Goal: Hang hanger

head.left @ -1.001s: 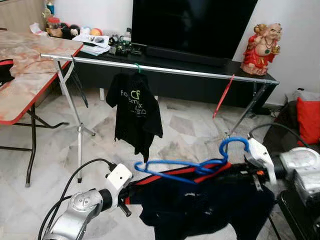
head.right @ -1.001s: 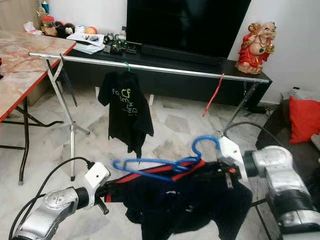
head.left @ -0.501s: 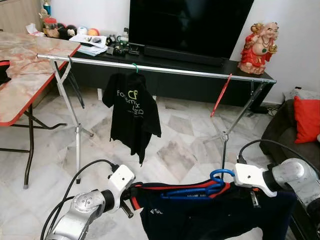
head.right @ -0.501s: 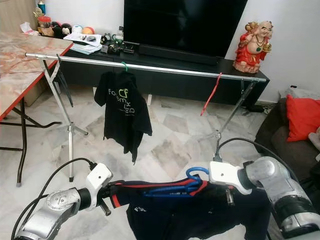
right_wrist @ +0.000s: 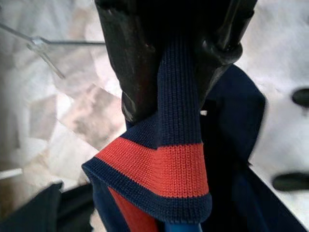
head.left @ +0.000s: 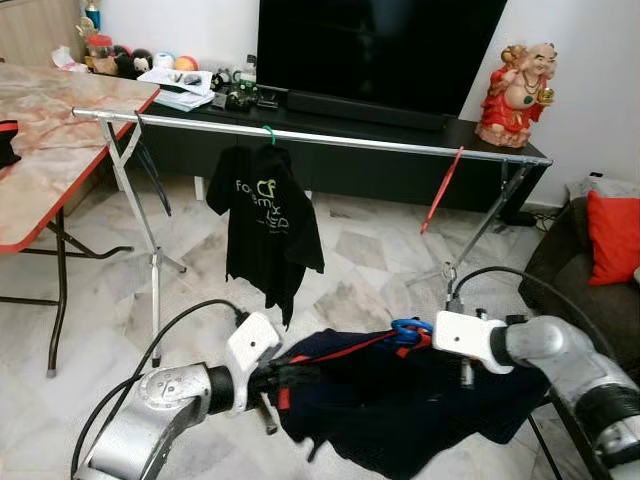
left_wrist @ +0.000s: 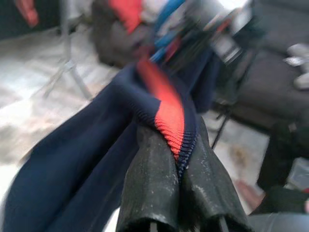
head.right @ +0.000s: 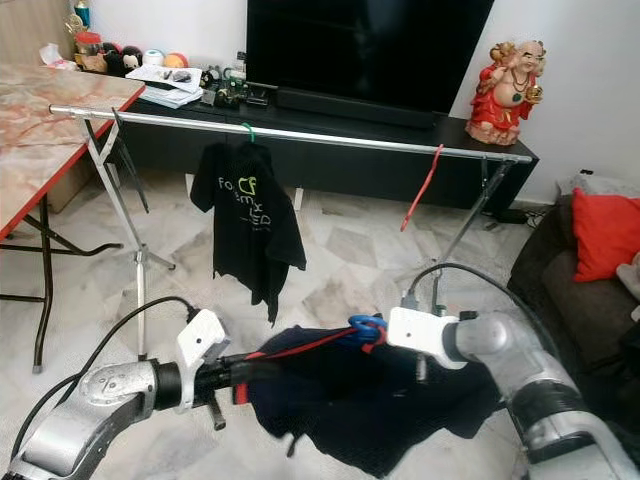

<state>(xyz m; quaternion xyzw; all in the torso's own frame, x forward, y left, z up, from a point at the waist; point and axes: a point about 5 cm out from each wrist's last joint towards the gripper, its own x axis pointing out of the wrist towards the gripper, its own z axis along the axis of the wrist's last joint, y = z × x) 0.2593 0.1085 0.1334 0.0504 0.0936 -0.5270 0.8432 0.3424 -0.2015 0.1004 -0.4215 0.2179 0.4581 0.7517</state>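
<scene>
Left gripper (left_wrist: 176, 159) pinches the navy shirt's (head.left: 400, 400) red-trimmed collar; right gripper (right_wrist: 178, 92) clamps the collar's other end beside the blue hanger (head.left: 410, 330). Shirt sags low, well short of the rail (head.left: 330, 138). Risk: hanger slips out of the cloth during the lift.

Marble-pattern tiled floor (head.left: 360, 250) across centre frame. Metal clothes rail (head.left: 300, 135) stands on it, spanning upper left to upper right on crossed legs. Red-edged folding table (head.left: 50, 140) at left. Black TV console (head.left: 330, 150) behind, carrying red figurine (head.left: 517, 95) and clutter.
</scene>
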